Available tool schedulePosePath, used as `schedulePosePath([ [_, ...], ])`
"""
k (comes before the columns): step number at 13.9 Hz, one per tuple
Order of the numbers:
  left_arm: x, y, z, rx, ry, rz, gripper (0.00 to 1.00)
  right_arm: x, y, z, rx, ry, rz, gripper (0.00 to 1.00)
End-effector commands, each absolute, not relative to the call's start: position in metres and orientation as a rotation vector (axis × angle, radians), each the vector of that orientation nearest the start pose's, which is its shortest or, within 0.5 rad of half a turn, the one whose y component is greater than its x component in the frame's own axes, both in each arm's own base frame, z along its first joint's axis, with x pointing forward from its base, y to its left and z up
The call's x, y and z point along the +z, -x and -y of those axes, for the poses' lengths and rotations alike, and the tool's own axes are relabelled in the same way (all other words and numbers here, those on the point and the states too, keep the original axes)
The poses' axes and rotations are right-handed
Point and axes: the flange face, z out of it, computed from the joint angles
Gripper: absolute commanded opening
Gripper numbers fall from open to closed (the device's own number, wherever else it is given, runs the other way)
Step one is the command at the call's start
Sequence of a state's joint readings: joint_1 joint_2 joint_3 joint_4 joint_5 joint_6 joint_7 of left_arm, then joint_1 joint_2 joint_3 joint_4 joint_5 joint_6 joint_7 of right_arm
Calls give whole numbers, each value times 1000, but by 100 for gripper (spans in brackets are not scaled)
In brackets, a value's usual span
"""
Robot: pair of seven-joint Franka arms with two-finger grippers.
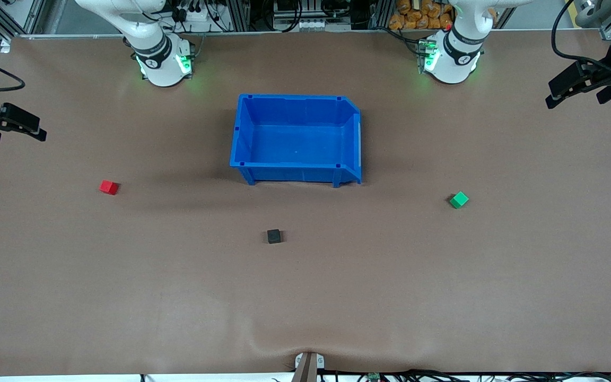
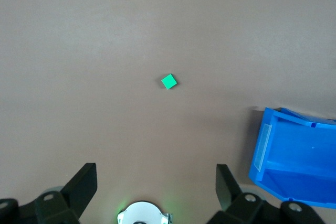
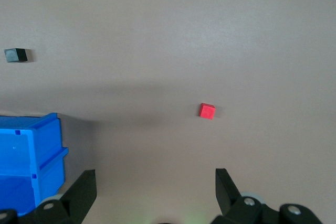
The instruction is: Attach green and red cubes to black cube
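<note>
The red cube [image 1: 108, 187] lies on the brown table toward the right arm's end; it also shows in the right wrist view [image 3: 207, 110]. The green cube [image 1: 459, 199] lies toward the left arm's end and shows in the left wrist view [image 2: 168, 81]. The black cube [image 1: 273, 236] sits mid-table, nearer the front camera than the blue bin, and shows in the right wrist view [image 3: 16, 55]. My left gripper [image 1: 576, 95] [image 2: 156, 174] hangs open and empty over its end of the table. My right gripper [image 1: 19, 132] [image 3: 156, 179] hangs open and empty over its end.
An empty blue bin [image 1: 295, 172] stands mid-table between the cubes and the arm bases; its wall shows in the left wrist view [image 2: 261, 148] and in the right wrist view [image 3: 47, 156]. The three cubes lie well apart on bare table.
</note>
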State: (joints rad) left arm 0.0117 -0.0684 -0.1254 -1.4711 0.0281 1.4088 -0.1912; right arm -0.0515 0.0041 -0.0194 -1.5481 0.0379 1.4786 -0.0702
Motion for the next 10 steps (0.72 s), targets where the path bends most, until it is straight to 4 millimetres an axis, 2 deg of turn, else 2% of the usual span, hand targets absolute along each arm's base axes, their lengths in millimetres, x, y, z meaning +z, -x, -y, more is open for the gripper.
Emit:
schedulePosePath([
  [1,689,-510,67,41,3091,99,100,634,-545,36,106,3089,3,100],
  [5,675,-507,69,129,3079,92,100,632,-545,36,118,3088,1,100],
  [7,662,-509,69,169,3072,98,100,631,-545,39,124,3085,-6,100],
  [10,643,-513,65,189,3064,106,100,620,-549,54,153,3081,-42,100],
])
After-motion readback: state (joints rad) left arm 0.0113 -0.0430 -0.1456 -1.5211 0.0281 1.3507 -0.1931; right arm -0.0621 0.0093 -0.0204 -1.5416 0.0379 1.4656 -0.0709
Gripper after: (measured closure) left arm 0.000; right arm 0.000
